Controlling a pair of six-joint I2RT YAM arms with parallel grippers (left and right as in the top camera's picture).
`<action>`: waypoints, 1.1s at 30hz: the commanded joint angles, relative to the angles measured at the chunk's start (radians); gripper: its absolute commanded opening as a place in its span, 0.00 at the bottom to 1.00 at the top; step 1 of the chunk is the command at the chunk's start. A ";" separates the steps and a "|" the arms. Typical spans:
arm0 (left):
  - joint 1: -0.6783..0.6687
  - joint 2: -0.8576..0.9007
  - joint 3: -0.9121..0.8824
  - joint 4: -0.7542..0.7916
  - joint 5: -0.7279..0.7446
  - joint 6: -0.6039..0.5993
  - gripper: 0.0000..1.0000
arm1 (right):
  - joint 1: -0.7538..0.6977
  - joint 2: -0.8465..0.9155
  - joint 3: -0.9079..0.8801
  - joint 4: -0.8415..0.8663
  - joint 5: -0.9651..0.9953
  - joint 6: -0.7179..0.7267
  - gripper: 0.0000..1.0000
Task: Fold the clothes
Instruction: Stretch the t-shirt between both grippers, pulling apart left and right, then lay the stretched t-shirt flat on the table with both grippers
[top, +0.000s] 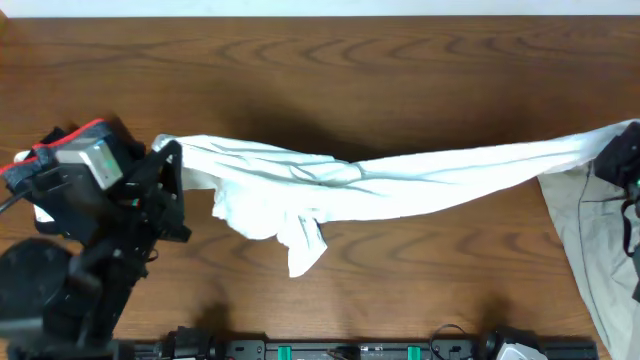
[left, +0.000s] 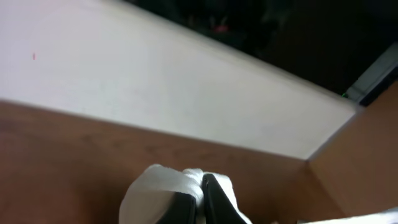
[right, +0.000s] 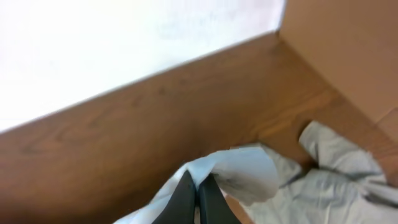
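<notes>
A white garment hangs stretched across the table between my two grippers, sagging in the middle with a loose flap near the centre. My left gripper is shut on its left end; in the left wrist view the black fingers pinch bunched white cloth. My right gripper is shut on its right end; in the right wrist view the fingers pinch a white edge.
A beige-grey garment lies crumpled at the right edge of the wooden table, also seen in the right wrist view. A white wall borders the far side. Black equipment lines the front edge.
</notes>
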 joint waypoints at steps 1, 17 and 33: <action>0.005 -0.007 0.061 0.006 -0.012 0.014 0.06 | -0.010 -0.010 0.079 0.000 0.032 0.023 0.01; 0.005 0.029 0.188 -0.086 -0.011 0.036 0.06 | -0.010 0.046 0.218 -0.072 0.085 0.026 0.01; 0.005 0.789 0.248 0.127 0.085 0.036 0.06 | 0.072 0.648 0.228 0.113 -0.130 -0.022 0.01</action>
